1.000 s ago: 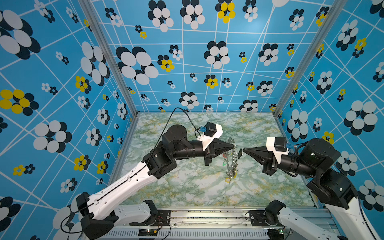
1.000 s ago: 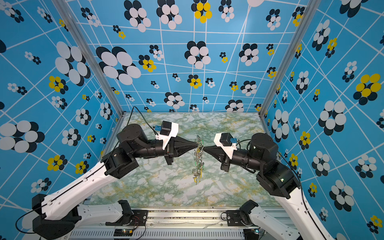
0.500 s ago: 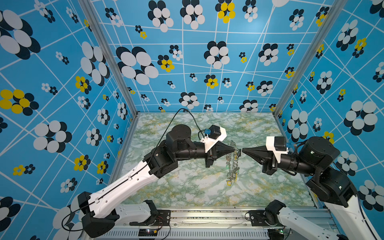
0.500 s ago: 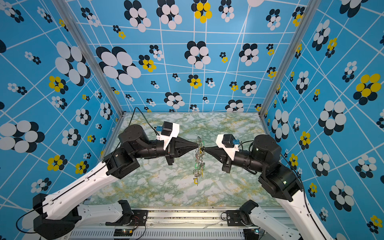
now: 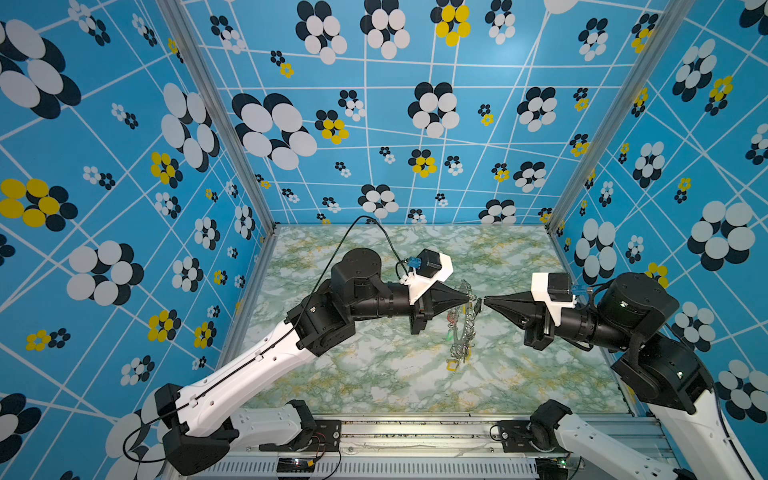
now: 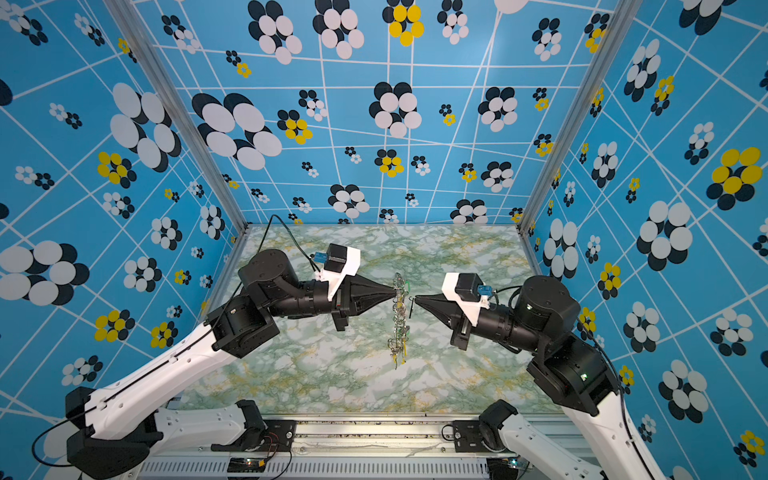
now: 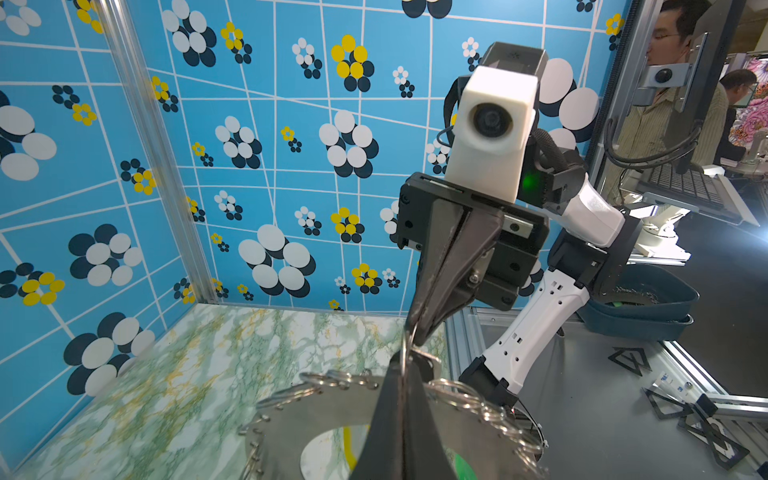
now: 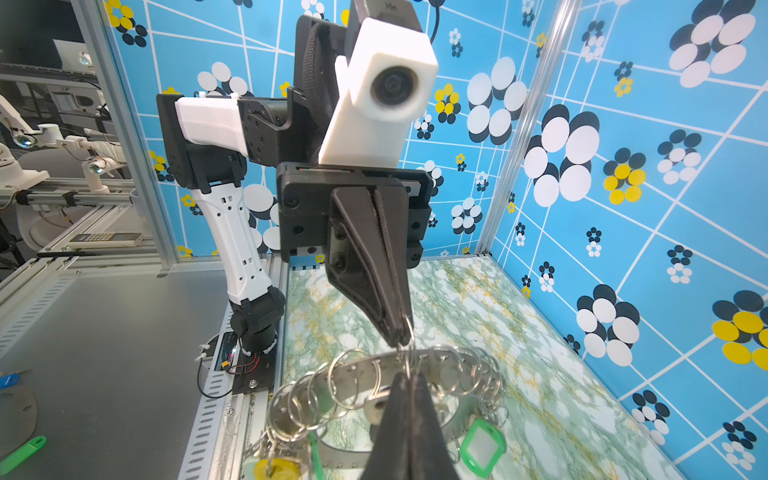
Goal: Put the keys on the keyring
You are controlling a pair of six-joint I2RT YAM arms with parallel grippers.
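The two tips now sit level and nearly meet. Left gripper (image 6: 395,294) is clamped on a rim loop of the keyring (image 6: 400,320), which hangs edge-on over the middle of the table (image 6: 332,374), well apart from all walls. Right gripper (image 6: 415,297) is pinched tight on the keys (image 6: 411,308), with the black tag dangling just beside the ring. Outside the enclosure, a blue bin (image 7: 648,320) holds a ringed metal disc.

The left arm (image 5: 257,365) and the right arm (image 5: 681,399) rise from the front corners and bend inward, forearms near level, so that the left gripper (image 5: 468,296) and the right gripper (image 5: 485,299) point nose to nose, tips almost touching, each with its jaws pressed fully together
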